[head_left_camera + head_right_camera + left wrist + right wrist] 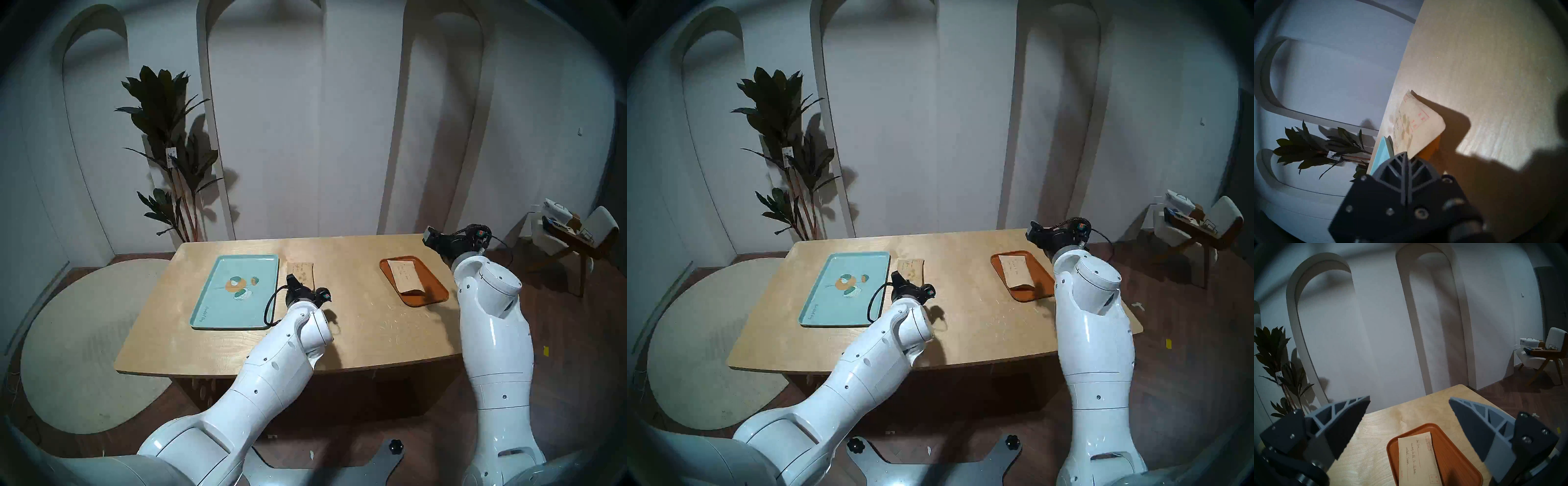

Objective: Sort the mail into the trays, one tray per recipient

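Observation:
The darker, blotched envelope (303,271) (912,268) lies just right of the mint-green leaf-print tray (210,305) (820,302), near its far right corner. My left gripper (291,279) (896,275) is shut on the envelope's near end. In the left wrist view the envelope (1415,129) curls up off the table from the closed fingers (1404,162), and a sliver of the mint tray (1380,156) shows beside it. The paler envelope (405,275) (1016,271) (1417,461) lies in the orange-brown tray (432,292) (1034,293) (1454,451). My right gripper (428,237) (1032,228) (1409,400) is open and empty, raised near that tray.
The wooden table (356,325) has its far edge close behind both trays. A tall potted plant (169,152) stands behind the table's left corner. A chair with boxes (570,230) stands at the far right. A round rug (78,339) lies on the floor at the left.

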